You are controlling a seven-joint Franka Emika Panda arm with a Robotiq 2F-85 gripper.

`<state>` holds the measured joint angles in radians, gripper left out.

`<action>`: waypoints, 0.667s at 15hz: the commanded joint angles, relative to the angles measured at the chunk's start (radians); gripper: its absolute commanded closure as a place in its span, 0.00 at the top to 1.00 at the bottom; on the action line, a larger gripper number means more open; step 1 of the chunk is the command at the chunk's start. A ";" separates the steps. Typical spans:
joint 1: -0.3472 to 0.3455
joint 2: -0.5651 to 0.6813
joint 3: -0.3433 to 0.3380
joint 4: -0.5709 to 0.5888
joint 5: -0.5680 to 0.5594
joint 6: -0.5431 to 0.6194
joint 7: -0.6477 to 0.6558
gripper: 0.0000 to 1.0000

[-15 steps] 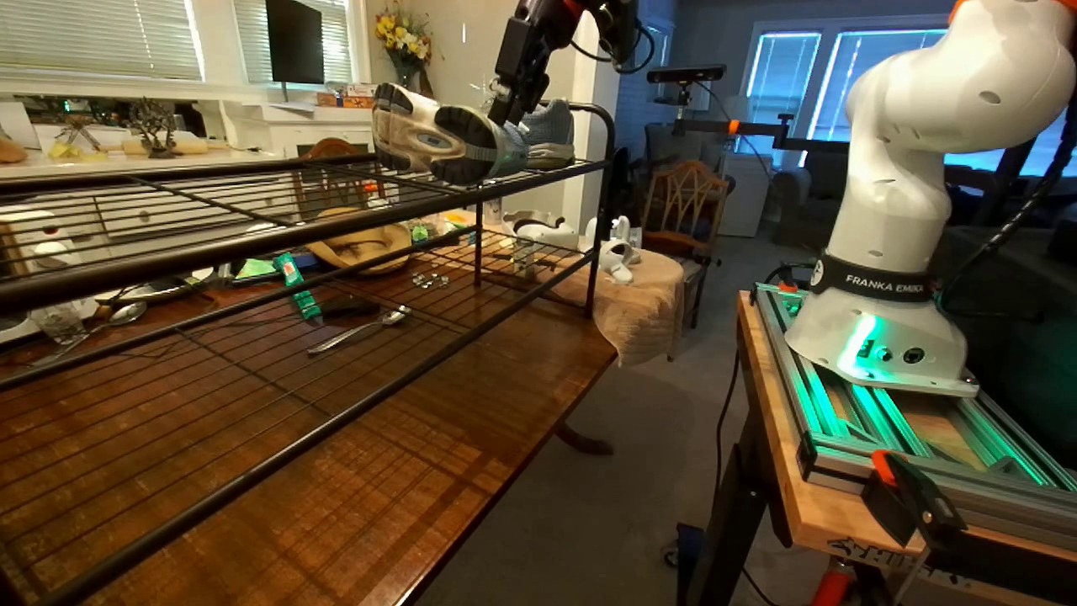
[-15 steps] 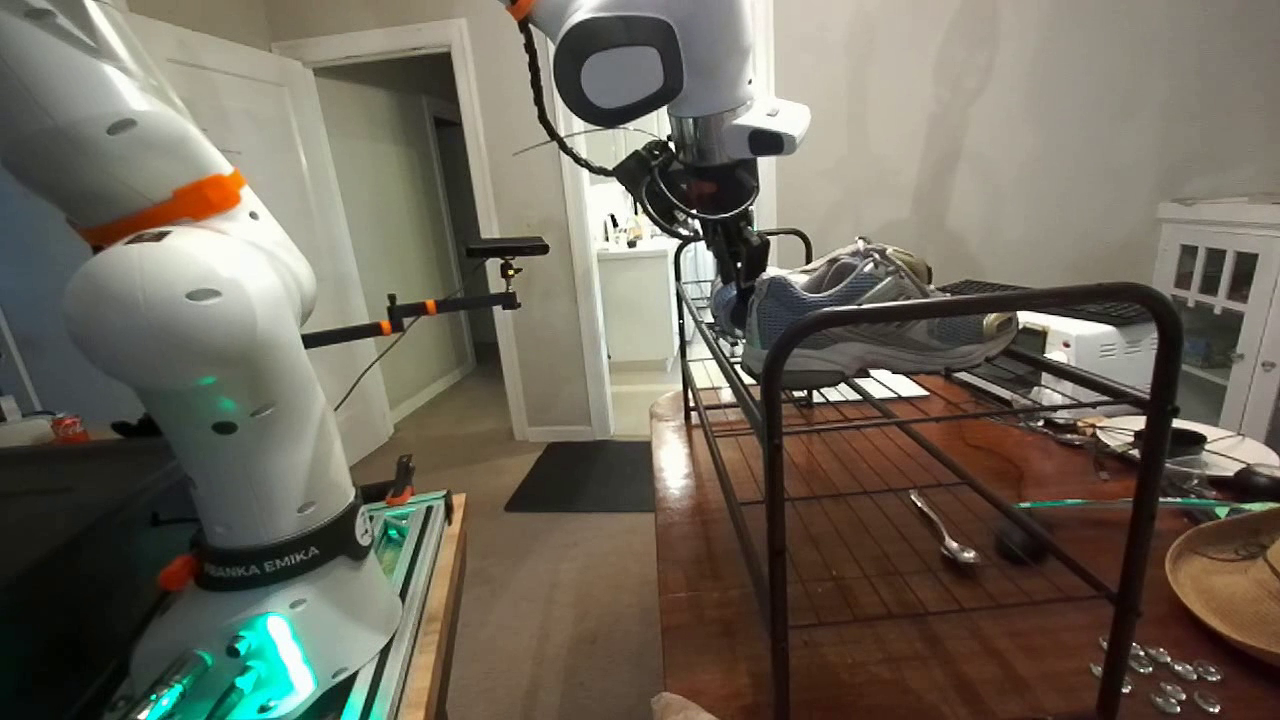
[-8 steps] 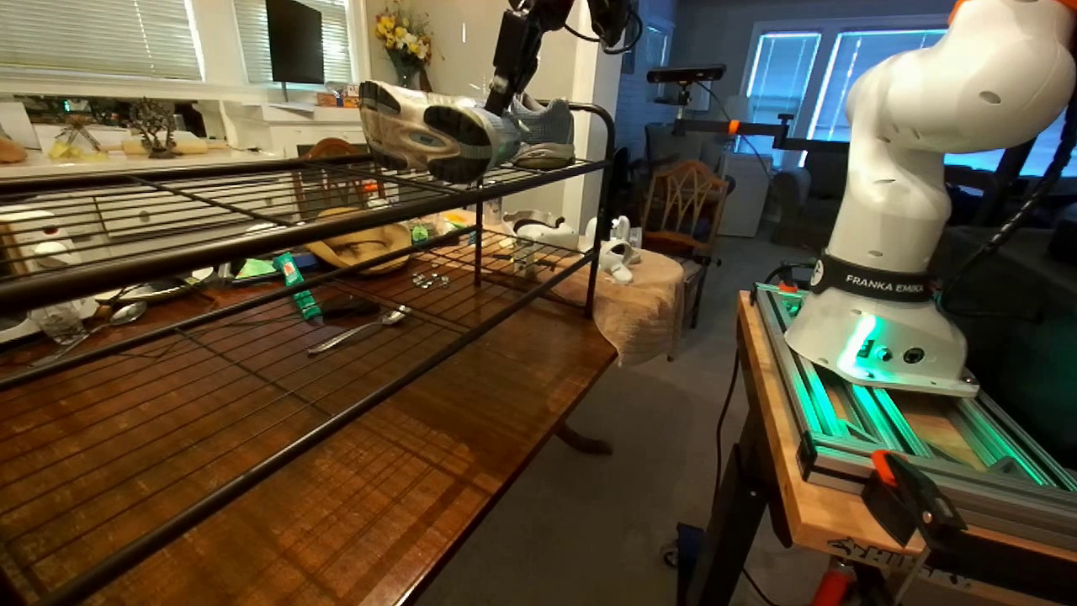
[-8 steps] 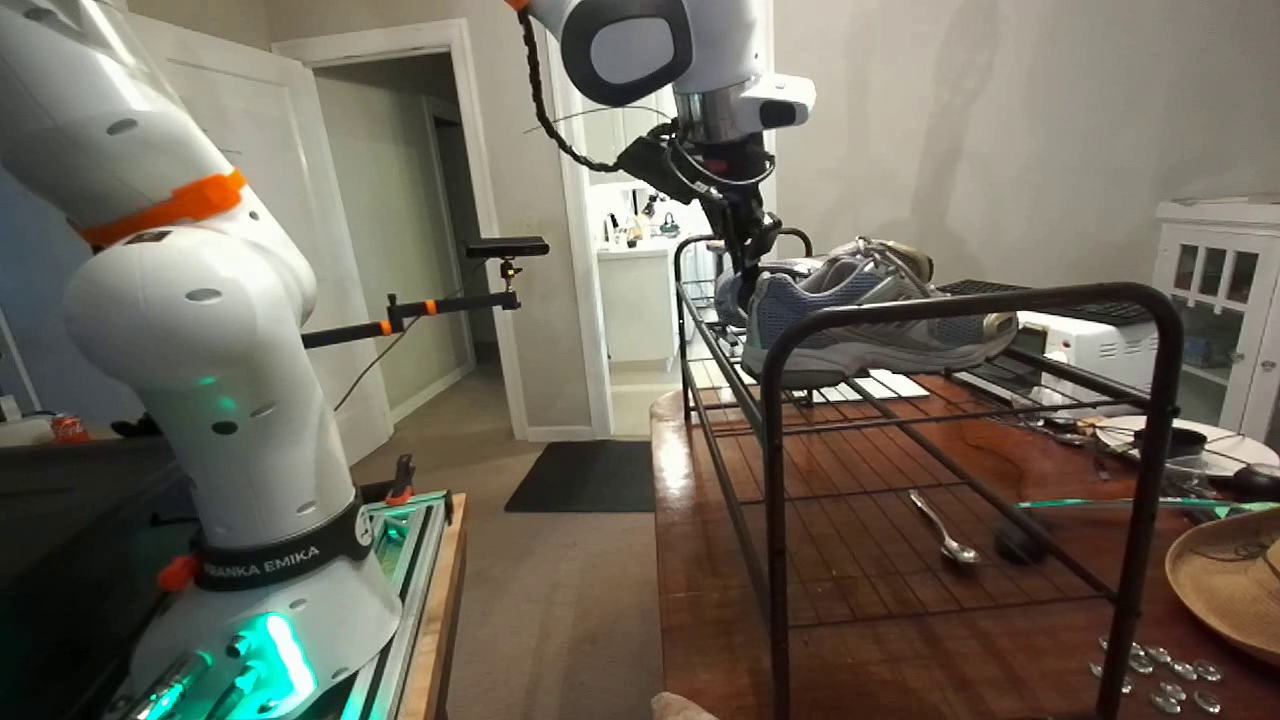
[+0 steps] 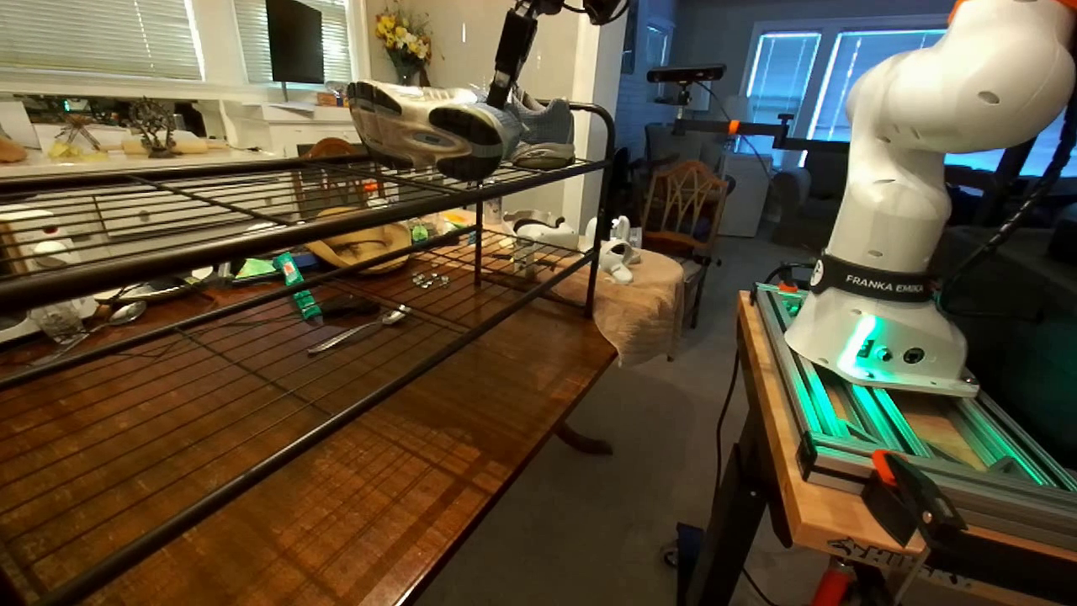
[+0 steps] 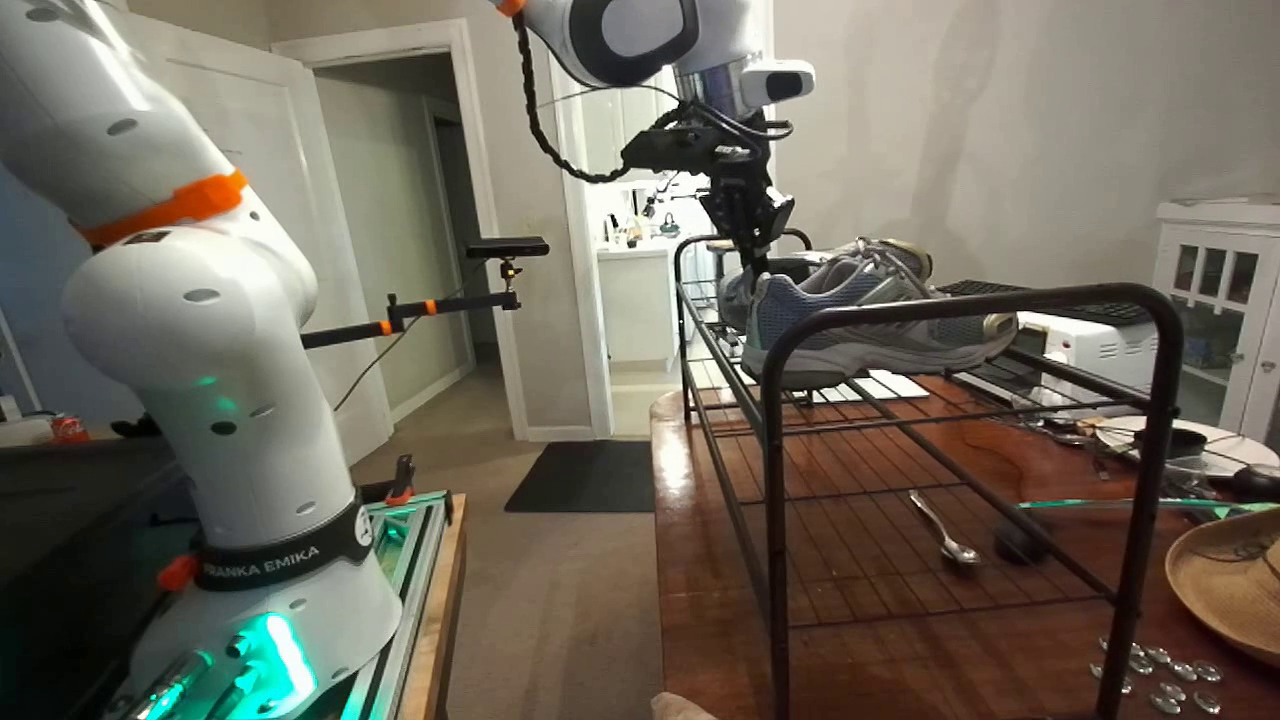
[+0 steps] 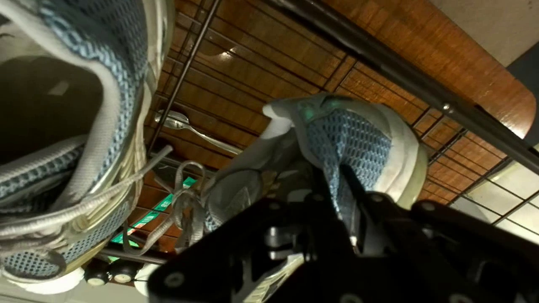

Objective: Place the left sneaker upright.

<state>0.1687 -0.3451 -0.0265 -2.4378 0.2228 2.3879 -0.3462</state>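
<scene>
Holding left sneaker (image 5: 421, 130) tilted | fingers (image 5: 502, 88) clamped on its heel | fingers higher than a second ago

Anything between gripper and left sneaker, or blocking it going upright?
Nothing visible between: the gripper pinches the left sneaker by its collar. Going upright: loose laces lie in the gap towards the other sneaker; no solid obstacle shows, but the gripper hides part.

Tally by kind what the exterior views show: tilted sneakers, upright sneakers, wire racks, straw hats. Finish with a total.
Tilted sneaker: 1
Upright sneaker: 1
Wire rack: 1
Straw hat: 1
Total: 4
</scene>
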 commanded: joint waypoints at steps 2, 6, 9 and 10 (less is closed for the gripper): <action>-0.035 0.010 0.027 0.058 -0.127 -0.070 0.022 0.03; -0.049 0.011 0.057 0.084 -0.248 -0.119 0.031 0.03; -0.045 0.012 0.079 0.087 -0.310 -0.140 0.032 0.03; -0.042 0.013 0.087 0.089 -0.324 -0.143 0.033 0.03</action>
<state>0.1344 -0.3440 0.0297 -2.3729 -0.0401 2.2872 -0.3345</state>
